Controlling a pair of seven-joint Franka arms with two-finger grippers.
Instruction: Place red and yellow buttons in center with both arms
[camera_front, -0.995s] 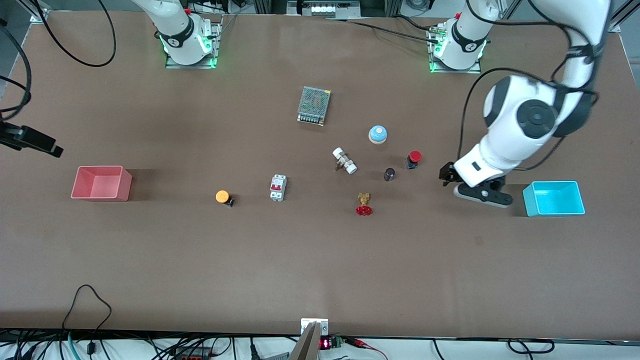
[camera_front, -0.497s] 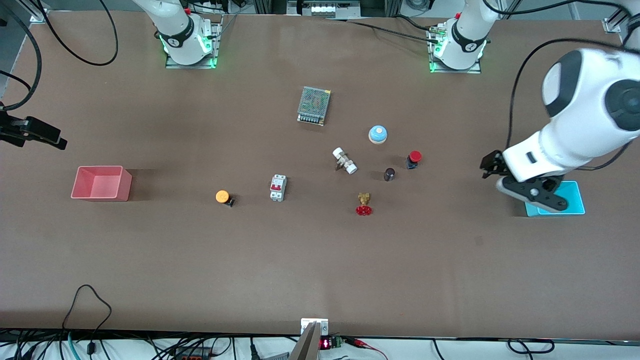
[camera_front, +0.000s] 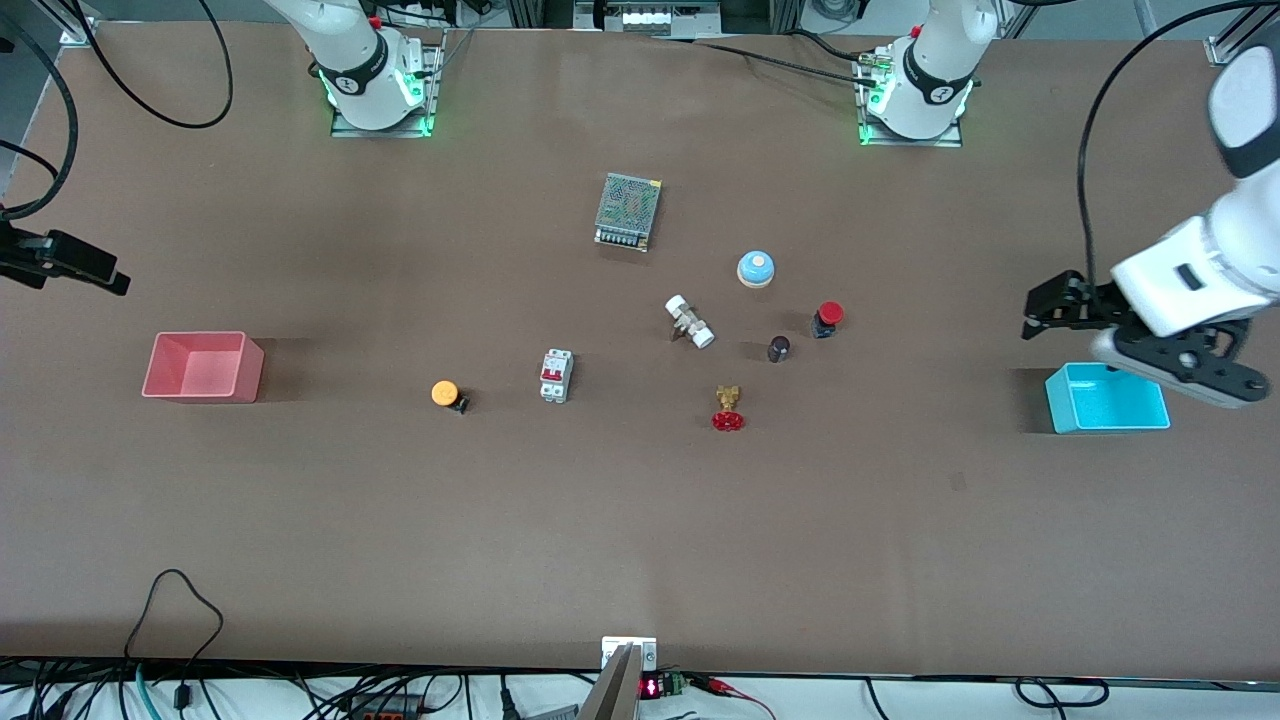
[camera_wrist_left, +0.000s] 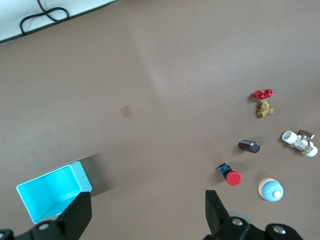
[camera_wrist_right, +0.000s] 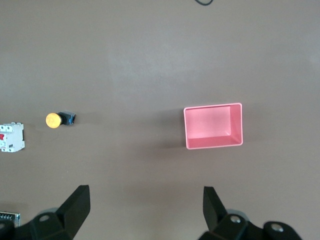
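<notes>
Around the circuit breaker (camera_front: 556, 376) that sits mid-table, the task's pieces lie spread: the yellow button (camera_front: 445, 393) rests on its side just beside the breaker toward the right arm's end, and the red button (camera_front: 827, 317) lies toward the left arm's end, near a dark knob (camera_front: 778, 348). Neither is in my grasp. That layout would fit buttons waiting to be gathered as well as buttons already set down — I can't tell which.

My left gripper (camera_front: 1040, 312) hangs over the table beside the blue bin (camera_front: 1107, 398), fingers (camera_wrist_left: 79, 216) spread wide on nothing, pointing almost straight down, the red button in its camera's view. My right gripper (camera_front: 118, 283) — seemingly parked — hovers above the pink bin (camera_front: 203, 366), fingers (camera_wrist_right: 76, 205) likewise apart.
</notes>
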